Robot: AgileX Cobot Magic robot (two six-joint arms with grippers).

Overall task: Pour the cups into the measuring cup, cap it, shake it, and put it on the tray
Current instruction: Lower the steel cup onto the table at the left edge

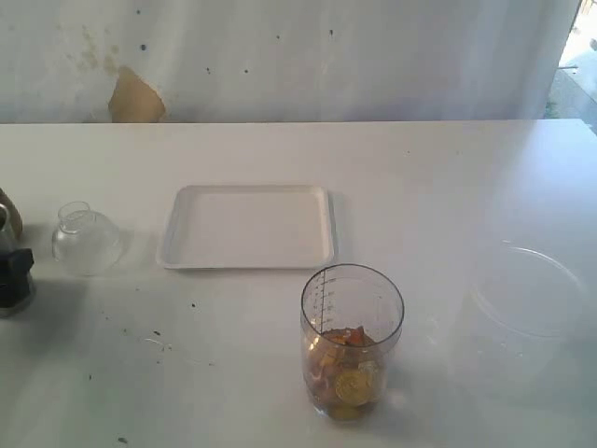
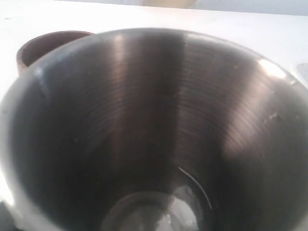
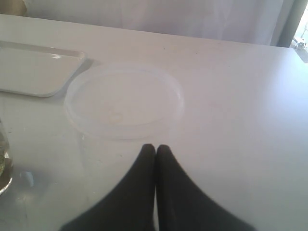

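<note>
Well, at nine o'clock from the tray (image 1: 247, 229) the left pincer (image 1: 13, 273) grips the steel tumbler (image 2: 154, 125), jaws wide; the right pincer (image 3: 155, 147) is pinched closed, empty.

In the exterior view, the white surface (image 1: 448, 177) was lit brightest at its right side and looked washed out. Streaked glare was seen inside the steel tumbler (image 2: 144, 120), which was blurred at close range.

Exterior view: left tool (image 1: 14, 276) cut off by frame edge. Wrist view: its fingers hidden behind steel tumbler (image 2: 154, 134), grip unconfirmed; tumbler rim clipped on the side nearest the tool. Beyond the tumbler from the tool, brown wooden cup (image 2: 48, 43) mostly hidden. Beside right tool (image 3: 155, 150), measuring cup (image 3: 4, 163) only a sliver in frame. On its side, scale figures (image 1: 324, 301) too small to read; contents blurred.
</note>
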